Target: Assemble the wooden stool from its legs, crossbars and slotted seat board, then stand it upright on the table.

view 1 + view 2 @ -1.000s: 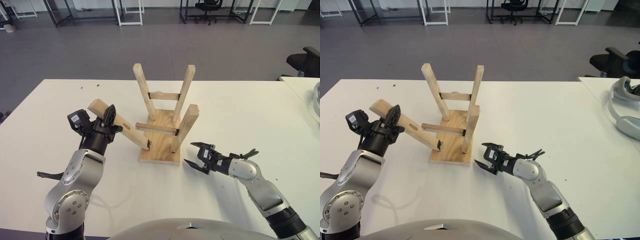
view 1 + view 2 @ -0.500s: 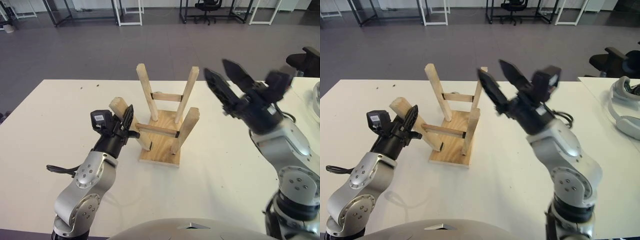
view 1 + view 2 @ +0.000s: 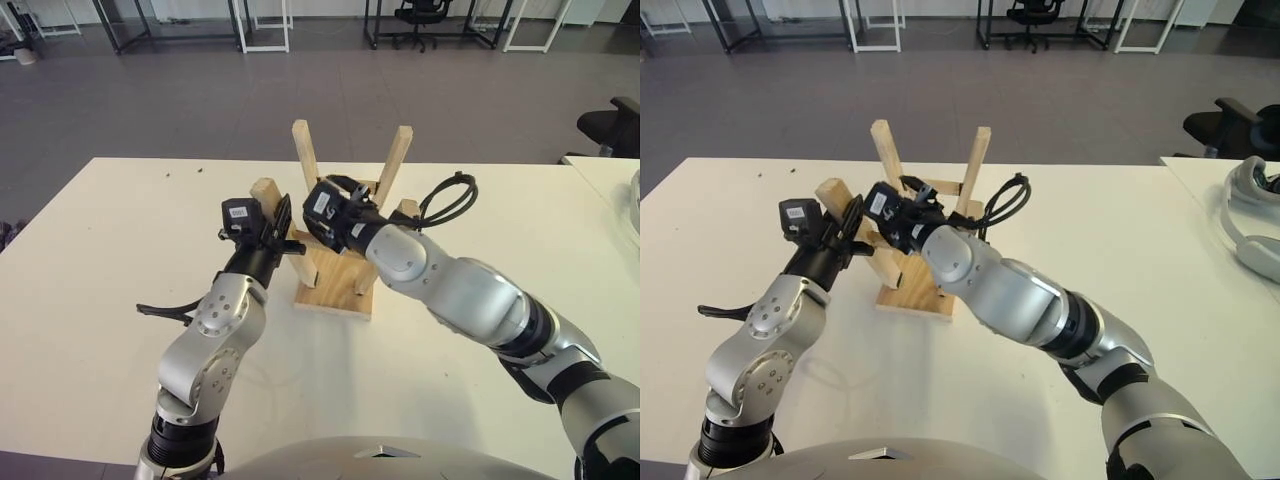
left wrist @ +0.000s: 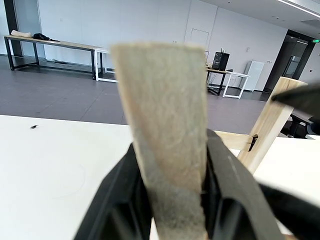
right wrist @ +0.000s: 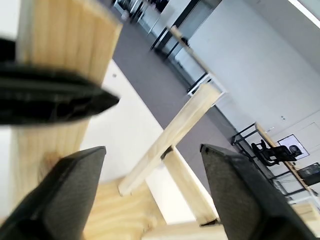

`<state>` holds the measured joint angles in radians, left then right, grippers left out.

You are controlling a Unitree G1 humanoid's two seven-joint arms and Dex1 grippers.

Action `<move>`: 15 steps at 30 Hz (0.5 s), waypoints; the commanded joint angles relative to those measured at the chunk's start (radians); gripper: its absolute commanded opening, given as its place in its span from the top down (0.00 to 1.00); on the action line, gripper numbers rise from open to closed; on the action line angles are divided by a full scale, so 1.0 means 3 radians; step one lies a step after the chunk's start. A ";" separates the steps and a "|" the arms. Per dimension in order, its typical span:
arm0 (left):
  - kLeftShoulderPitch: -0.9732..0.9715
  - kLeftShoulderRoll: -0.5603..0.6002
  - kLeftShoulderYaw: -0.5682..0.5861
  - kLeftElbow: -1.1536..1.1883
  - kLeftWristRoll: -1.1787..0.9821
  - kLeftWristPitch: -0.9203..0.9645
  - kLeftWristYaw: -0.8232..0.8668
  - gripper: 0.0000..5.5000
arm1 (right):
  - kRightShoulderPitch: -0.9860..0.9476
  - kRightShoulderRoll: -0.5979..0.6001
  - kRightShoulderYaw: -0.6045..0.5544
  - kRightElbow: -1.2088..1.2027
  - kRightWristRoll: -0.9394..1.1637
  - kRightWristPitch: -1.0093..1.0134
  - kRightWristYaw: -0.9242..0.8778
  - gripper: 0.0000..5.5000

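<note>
Pale wooden stool leg (image 4: 160, 115) is pinched in my left end effector (image 4: 170, 200) at nine o'clock of the upturned oblong wooden seat board (image 3: 335, 297) on the white worktop (image 3: 100, 250), with my right end effector (image 5: 152, 155) spread beside it; I judge the last leg is being seated, needing a square downward press next.

No lettering or numbers can be read

Upper centre: inverted stool (image 3: 912, 296) on worktop (image 3: 1160, 235); left jaws clamp its leg (image 3: 830, 190), right jaws just beside.
</note>
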<state>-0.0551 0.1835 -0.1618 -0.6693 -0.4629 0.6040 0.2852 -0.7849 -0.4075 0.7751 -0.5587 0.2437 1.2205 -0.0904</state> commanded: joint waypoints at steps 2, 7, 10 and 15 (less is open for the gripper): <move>0.0163 0.0014 -0.0119 0.0295 0.0121 0.0344 -0.0142 0.81 | 0.0794 0.0030 0.0259 0.0699 -0.0139 -0.0392 0.0302 0.39; 0.0084 -0.0035 -0.0103 0.0180 -0.0042 0.0429 -0.0296 0.74 | 0.0914 0.0041 -0.0053 0.0475 -0.0318 -0.0720 0.0493 0.42; -0.0017 -0.0225 0.0257 -0.0044 -0.0362 0.0409 -0.0317 0.64 | 0.0950 -0.0167 -0.0400 0.0173 -0.0476 -0.0975 0.0575 0.42; -0.0064 -0.0034 0.0629 -0.0473 -0.0992 0.0488 -0.0720 0.50 | 0.0788 -0.0307 -0.1273 -0.0283 -0.0479 -0.1314 0.0848 0.42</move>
<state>-0.0588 0.1241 -0.0217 -0.7736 -0.7248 0.7337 0.1031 -0.5163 -0.4959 0.4839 -0.6002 0.0872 0.8639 0.1346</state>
